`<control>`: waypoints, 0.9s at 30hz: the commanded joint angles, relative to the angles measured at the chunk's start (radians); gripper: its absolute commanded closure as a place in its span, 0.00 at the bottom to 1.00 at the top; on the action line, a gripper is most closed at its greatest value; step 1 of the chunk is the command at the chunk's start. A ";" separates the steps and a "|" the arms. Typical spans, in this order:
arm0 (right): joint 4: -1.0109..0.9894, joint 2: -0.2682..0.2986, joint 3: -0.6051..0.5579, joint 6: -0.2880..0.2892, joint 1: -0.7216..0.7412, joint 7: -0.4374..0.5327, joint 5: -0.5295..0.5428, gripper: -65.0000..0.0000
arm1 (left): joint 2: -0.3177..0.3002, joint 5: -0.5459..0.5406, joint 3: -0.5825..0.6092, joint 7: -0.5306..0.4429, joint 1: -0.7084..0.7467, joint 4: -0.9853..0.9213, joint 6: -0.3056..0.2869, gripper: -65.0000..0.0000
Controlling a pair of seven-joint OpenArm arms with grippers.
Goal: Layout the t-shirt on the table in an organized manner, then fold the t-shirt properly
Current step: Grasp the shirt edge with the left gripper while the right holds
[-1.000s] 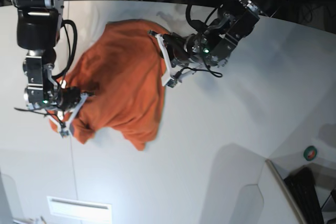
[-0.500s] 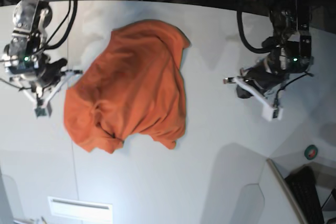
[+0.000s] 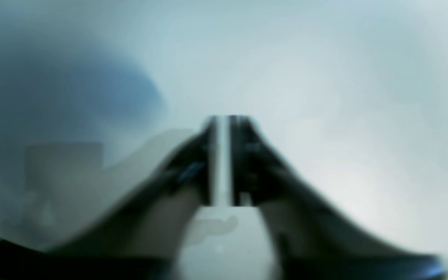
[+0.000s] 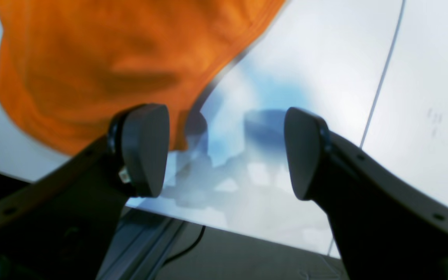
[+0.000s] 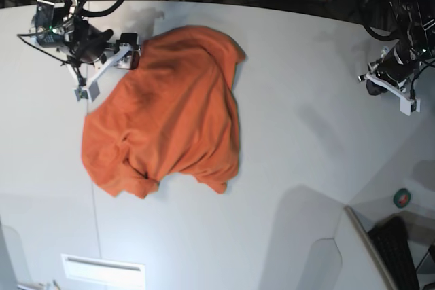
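Note:
The orange t-shirt (image 5: 166,110) lies crumpled and partly spread on the white table (image 5: 292,66), left of centre, with bunched folds at its lower edge. My right gripper (image 5: 105,71) is open and empty at the shirt's upper left edge. In the right wrist view the right gripper (image 4: 224,151) hangs over bare table, its left finger (image 4: 142,147) next to the cloth (image 4: 111,58). My left gripper (image 5: 401,96) is far to the right, away from the shirt. In the blurred left wrist view it (image 3: 224,155) looks shut and empty.
A thin dark seam (image 5: 93,202) runs down the table's left side, also seen in the right wrist view (image 4: 383,77). A green tape roll (image 5: 402,197) and a dark keyboard (image 5: 401,249) sit at the lower right. A white rectangle (image 5: 102,271) lies near the front edge.
Both grippers have let go of the shirt, which has settled flatter. The left arm has swung far to the right. The right arm has moved up to the shirt's upper left edge.

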 commanded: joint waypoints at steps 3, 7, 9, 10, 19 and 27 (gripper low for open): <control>-0.041 -0.010 0.002 0.008 0.001 0.040 0.027 0.34 | -0.012 -0.015 -0.006 -0.022 -0.011 0.018 -0.071 0.49; -0.120 -0.004 -0.001 0.008 0.003 0.047 0.161 0.33 | -0.011 -0.014 0.001 -0.022 -0.013 0.017 -0.105 0.29; -0.173 0.001 -0.001 0.010 0.024 0.043 0.216 0.33 | -0.011 -0.012 0.003 -0.022 -0.013 0.017 -0.105 0.27; -0.201 0.011 -0.002 0.010 0.033 0.041 0.228 0.33 | -0.011 -0.012 0.003 -0.022 -0.013 0.017 -0.105 0.27; -0.308 0.034 -0.104 0.010 0.075 0.089 0.231 0.45 | 0.005 -0.014 0.026 -0.020 -0.011 0.021 -0.105 0.27; -0.147 0.077 -0.107 0.008 0.035 0.066 0.231 1.00 | 0.072 -0.015 0.325 -0.019 -0.069 0.011 -0.102 0.27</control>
